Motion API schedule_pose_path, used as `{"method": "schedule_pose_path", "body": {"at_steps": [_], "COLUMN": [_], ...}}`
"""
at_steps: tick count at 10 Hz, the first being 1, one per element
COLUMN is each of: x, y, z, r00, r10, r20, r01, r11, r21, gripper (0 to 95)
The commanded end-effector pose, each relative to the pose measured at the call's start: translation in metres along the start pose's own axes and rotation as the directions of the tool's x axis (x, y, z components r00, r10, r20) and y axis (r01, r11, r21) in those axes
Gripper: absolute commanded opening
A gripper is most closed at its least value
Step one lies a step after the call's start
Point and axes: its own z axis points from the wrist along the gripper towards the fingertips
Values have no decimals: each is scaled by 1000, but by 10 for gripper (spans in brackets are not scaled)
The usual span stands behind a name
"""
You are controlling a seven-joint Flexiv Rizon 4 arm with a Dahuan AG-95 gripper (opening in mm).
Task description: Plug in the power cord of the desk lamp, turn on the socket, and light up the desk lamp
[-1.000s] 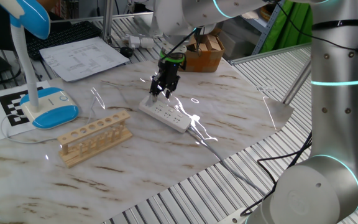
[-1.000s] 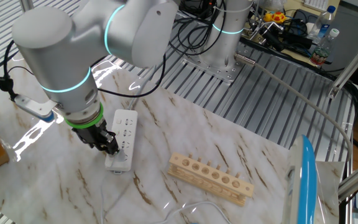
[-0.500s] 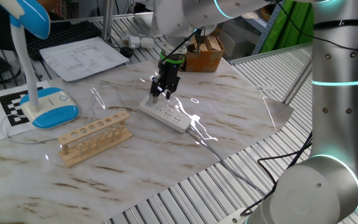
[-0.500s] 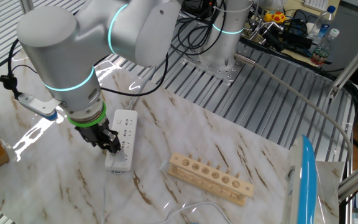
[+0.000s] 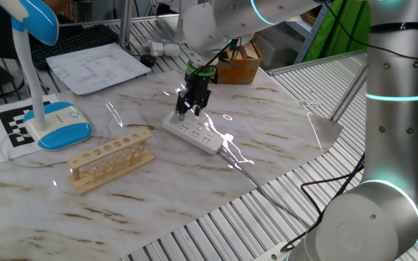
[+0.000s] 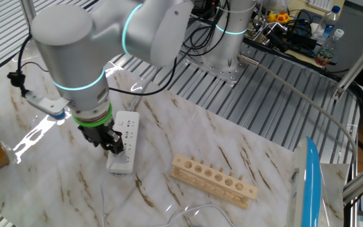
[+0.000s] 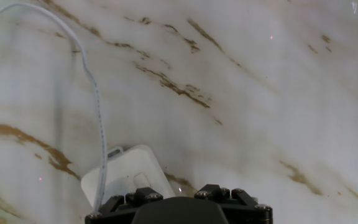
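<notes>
The socket, a long white power strip (image 5: 198,134), lies mid-table; it also shows in the other fixed view (image 6: 123,135). My gripper (image 5: 188,109) hangs just over the strip's end nearest the lamp, also seen in the other fixed view (image 6: 113,145). Its black fingers are partly open and empty. In the hand view my fingertips are hidden; the strip's end (image 7: 126,171) lies below, with the thin white power cord (image 7: 95,93) running into it. The desk lamp's blue-rimmed base (image 5: 55,123) stands at the left, its blue head (image 5: 38,18) above.
A wooden rack with holes (image 5: 111,159) lies between lamp and strip, also in the other fixed view (image 6: 213,180). Papers (image 5: 96,65) and a cardboard box (image 5: 238,61) sit at the back. The strip's thicker cable (image 5: 242,156) trails toward the table's front edge.
The arm's upper links have swung slightly, and my gripper has shifted a little sideways over the strip's end. The strip, lamp and rack have not moved.
</notes>
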Motion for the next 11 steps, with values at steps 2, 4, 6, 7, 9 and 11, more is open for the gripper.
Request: {"method": "schedule_pose_path", "body": {"at_steps": [2,4,6,7,9,11], "x": [0,0,0,0,-1,-1], "y": [-1,0,-1,-1,-2,-2], "z": [17,17,17,16,14,14], "r00": [1000,1000,1000,1000,1000,1000], "r10": [6,8,9,8,7,9], "r20": [3,5,6,6,6,5], "r01": [-6,-8,-9,-8,-7,-9], "r11": [1000,1000,1000,1000,1000,1000], "r21": [-4,-8,-10,-11,-7,-5], "gripper": [570,570,570,570,570,570]}}
